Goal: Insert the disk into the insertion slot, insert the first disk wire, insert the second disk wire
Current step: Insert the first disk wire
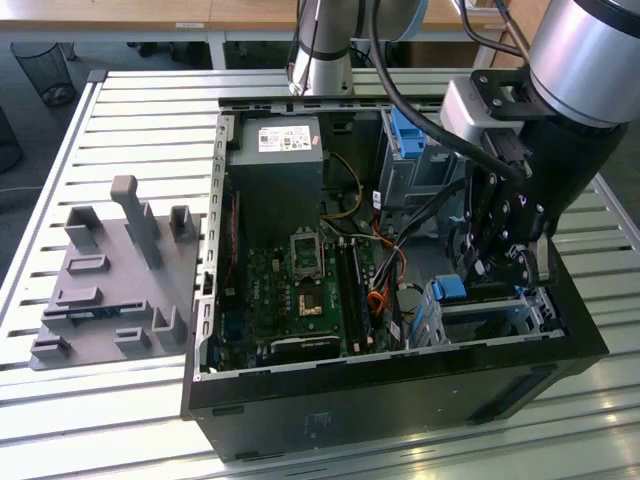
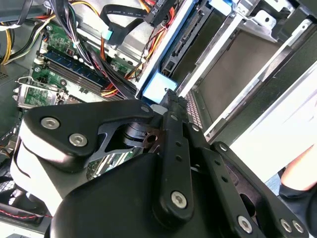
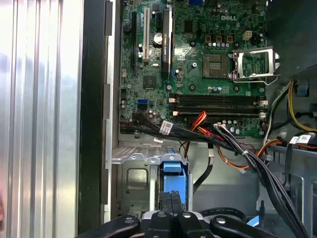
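Fingers [image 3: 166, 204] pressed together, the gripper [image 3: 171, 196] bears on the blue carrier of the disk [image 3: 173, 179], which lies in the insertion slot [image 3: 130, 174] at a corner of the computer case [image 1: 400, 390]. Pushing squarely, clear of the cables [image 3: 233, 144], should seat it.

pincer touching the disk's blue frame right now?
Cannot tell. In the first wrist view the pincer overlaps the blue frame of the disk; in the second wrist view it ends right beside that frame. Neither shows contact or a gap plainly.
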Controlling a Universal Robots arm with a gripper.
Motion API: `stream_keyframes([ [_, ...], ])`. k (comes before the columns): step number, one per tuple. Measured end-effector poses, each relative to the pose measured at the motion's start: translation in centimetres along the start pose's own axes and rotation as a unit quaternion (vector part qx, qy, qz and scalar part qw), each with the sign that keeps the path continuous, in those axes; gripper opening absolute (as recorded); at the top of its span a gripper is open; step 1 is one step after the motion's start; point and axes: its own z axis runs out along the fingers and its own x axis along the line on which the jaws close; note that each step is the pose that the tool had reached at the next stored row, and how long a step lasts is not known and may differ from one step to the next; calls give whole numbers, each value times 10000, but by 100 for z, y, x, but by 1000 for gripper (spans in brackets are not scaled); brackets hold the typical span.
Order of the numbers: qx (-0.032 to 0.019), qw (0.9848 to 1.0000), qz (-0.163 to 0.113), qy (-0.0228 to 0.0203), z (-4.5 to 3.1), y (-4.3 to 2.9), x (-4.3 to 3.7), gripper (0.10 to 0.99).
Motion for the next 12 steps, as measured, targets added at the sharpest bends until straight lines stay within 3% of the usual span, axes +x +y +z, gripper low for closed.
stream_keyframes([
  [12,-2,10000,0,-6,-1,-154,0,106],
])
